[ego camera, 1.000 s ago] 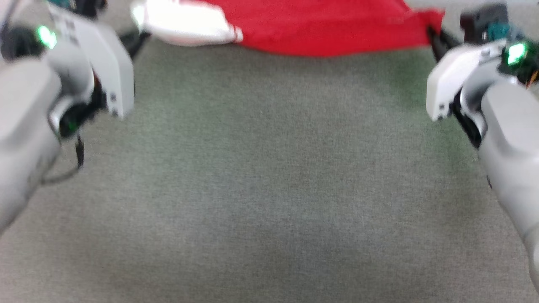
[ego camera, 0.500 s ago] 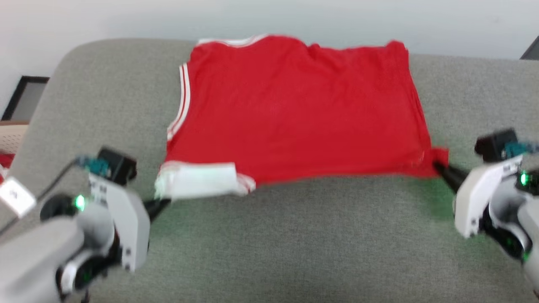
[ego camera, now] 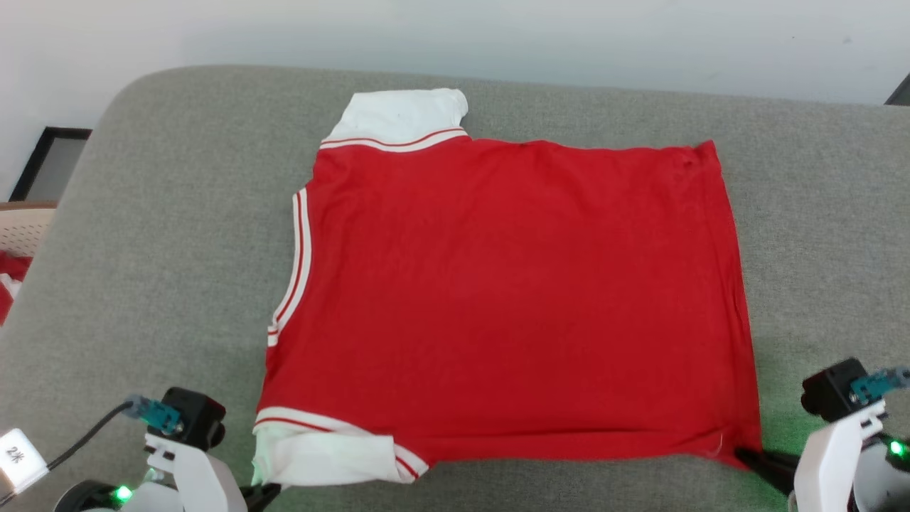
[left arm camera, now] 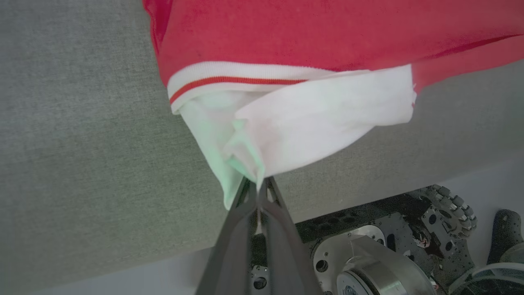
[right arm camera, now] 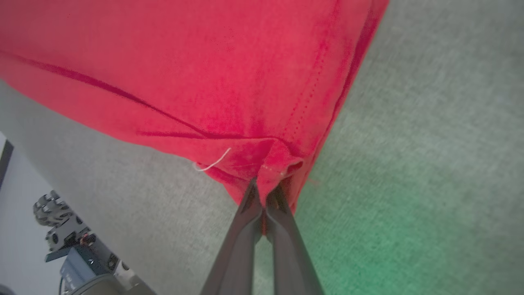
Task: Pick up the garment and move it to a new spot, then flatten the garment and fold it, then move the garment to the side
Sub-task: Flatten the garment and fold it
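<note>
The garment (ego camera: 512, 299), a red jersey with white sleeves and red-and-white stripe trim, lies spread flat on the grey cushion (ego camera: 170, 235), plain red side up. My left gripper (ego camera: 266, 492) at the lower left is shut on the near white sleeve (left arm camera: 286, 131). In the left wrist view the left gripper (left arm camera: 258, 186) pinches a bunched fold of that sleeve. At the lower right, my right gripper (ego camera: 746, 455) is shut on the near red hem corner. The right wrist view shows the right gripper (right arm camera: 266, 186) clamped on puckered red cloth (right arm camera: 229, 82). The far sleeve (ego camera: 402, 114) lies at the top.
The cushion's front edge (left arm camera: 163, 254) drops to the robot's base (left arm camera: 389, 254) just below the gripped sleeve. A pale wall (ego camera: 455, 35) stands behind the cushion. At the far left is a dark frame (ego camera: 43, 160) and a bit of red cloth (ego camera: 11, 284).
The head camera has tilted up, bringing the whole garment into view. The garment has been drawn toward me and lies flatter, both grippers still shut on its near corners.
</note>
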